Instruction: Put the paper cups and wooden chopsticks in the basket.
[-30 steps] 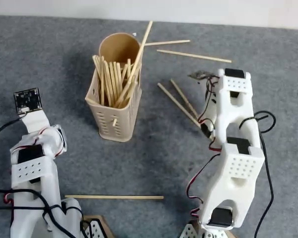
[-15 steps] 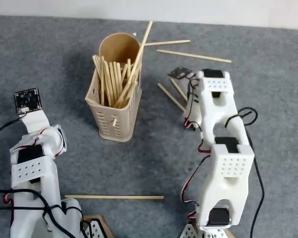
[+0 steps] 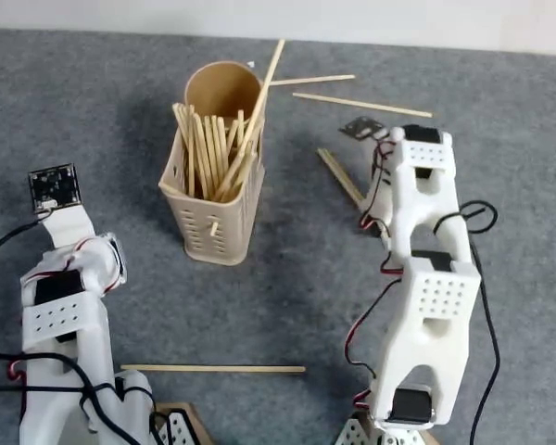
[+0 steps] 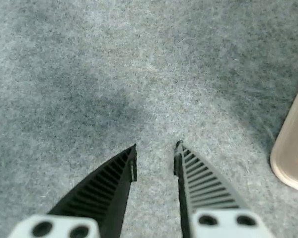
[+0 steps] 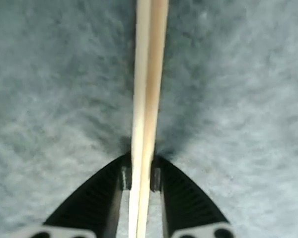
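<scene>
The left arm keeps where it was. Its left gripper (image 4: 156, 146) hangs spread and empty above the grey carpeted table top (image 3: 93, 111), with a corner of the cream slotted plastic basket (image 3: 208, 232) just at the edge of its wrist view.

The basket stands upright. It holds a brown paper cup (image 3: 213, 93) and a sheaf of pale wooden chopsticks (image 3: 208, 153), none of which has shifted.

The change is on the right. A second ago two loose chopsticks lay splayed in a narrow V. The right arm swung in over them and back, and they now lie pressed together as one chopstick pair (image 3: 341, 176). The right gripper (image 5: 140, 169) is clenched on them. I take it the grasp is made and the carry to the basket comes next.

Three single sticks wait on the table: one near the arm bases (image 3: 213, 369) and two on the far side (image 3: 310, 81) (image 3: 361, 105).

The arm covers the near end of the pair from above, and I cannot tell whether the pair is off the table yet, or whether more cups nest inside the first.
</scene>
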